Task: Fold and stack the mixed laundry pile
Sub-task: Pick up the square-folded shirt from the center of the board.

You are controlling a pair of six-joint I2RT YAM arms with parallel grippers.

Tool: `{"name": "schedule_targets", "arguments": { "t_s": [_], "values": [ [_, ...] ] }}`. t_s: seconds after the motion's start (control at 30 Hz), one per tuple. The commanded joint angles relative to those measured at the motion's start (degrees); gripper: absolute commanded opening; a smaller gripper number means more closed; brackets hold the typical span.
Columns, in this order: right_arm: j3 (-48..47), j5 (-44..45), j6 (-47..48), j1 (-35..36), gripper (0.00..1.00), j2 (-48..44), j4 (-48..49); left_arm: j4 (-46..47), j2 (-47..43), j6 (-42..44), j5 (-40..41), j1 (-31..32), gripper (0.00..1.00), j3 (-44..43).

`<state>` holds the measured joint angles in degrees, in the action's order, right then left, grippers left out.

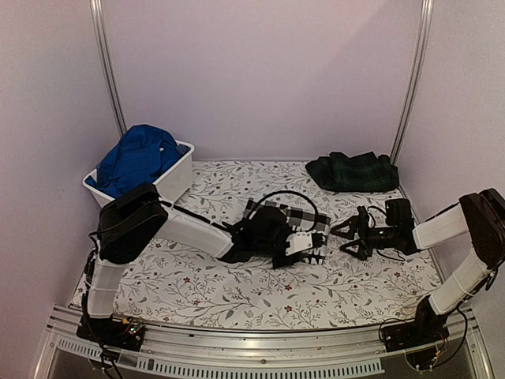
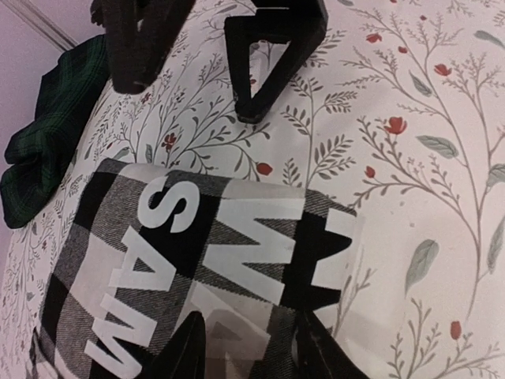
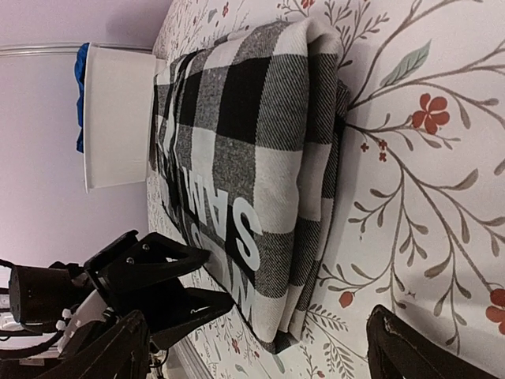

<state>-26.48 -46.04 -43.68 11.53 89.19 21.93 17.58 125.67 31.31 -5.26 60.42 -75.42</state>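
**Top external.** The folded black-and-white checked cloth shirt [image 1: 298, 216] lies at mid-table on the floral tablecloth [image 1: 237, 288]. Its long axis appears to run left to right. My left gripper [image 1: 312, 253] sits over the shirt's near right edge. My right gripper [image 1: 347, 234] stands just off the shirt's right end, clear of it, fingers spread wide. The dark green-navy tartan garment [image 1: 353, 171] lies far right, well apart. The bright blue garment [image 1: 136, 156] is heaped in the white plastic tub [image 1: 180, 178], far left. The left arm hides much of the shirt.

**Left wrist.** The shirt's top face carries large white lettering, cut off by the frame. My own fingers straddle the shirt's edge at the bottom, with only their tips in view.

**Right wrist.** The shirt's stacked fold layers face this camera, and the left gripper's two fingers converge on its near corner. They are partly drawn in, and I cannot tell whether they have bitten the cloth.

**Finding.** The left arm is the nearer. The coming move depends on that edge lying between its fingers.
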Motion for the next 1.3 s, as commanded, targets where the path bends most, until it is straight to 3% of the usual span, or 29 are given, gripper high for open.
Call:
{"name": "schedule_targets", "arguments": {
  "t_s": [0.0, 0.17, 0.3, 0.43, 0.6, 0.7, 0.8, 1.1, 1.27],
  "values": [
    [3.30, -1.17, -5.40, -0.13, 0.93, -0.05, 8.31, -2.59, 3.53, 3.65, -0.34, 1.95, 0.38, -2.00],
    [4.77, -1.95, -8.06, -0.13, 0.90, 2.67, 12.72, -2.96, 5.28, 3.43, -0.02, 2.14, 0.42, -3.48],
    [5.12, -2.17, -9.15, -0.13, 0.89, 3.83, 14.28, -3.53, 5.73, 5.15, -0.26, 2.84, 0.54, -4.18],
    [5.11, -1.79, -9.10, -0.15, 0.88, 3.89, 14.19, -5.12, 4.69, 6.36, -1.59, 3.96, 0.53, -3.99],
    [5.37, -1.69, -9.14, -0.14, 0.88, 4.12, 14.36, -4.62, 6.65, 6.41, -0.03, 4.11, 0.42, -5.78],
    [5.76, -1.44, -9.10, -0.12, 0.88, 4.39, 14.37, -1.69, 7.64, 5.48, 2.58, 3.99, 0.25, -6.82],
    [6.06, -1.78, -9.64, 0.00, 0.90, 5.19, 14.88, 1.55, 5.92, 3.03, 0.74, 3.28, 0.00, -6.20],
    [4.60, -1.62, -16.48, 2.10, 0.93, 10.89, 24.38, 3.69, 2.97, 0.01, -4.41, 1.56, 0.00, -6.48],
    [3.25, -4.73, -25.87, 3.35, 0.86, 19.75, 39.16, 4.27, 1.70, -1.03, -4.41, 1.61, 0.00, -6.17]
  ]
}}
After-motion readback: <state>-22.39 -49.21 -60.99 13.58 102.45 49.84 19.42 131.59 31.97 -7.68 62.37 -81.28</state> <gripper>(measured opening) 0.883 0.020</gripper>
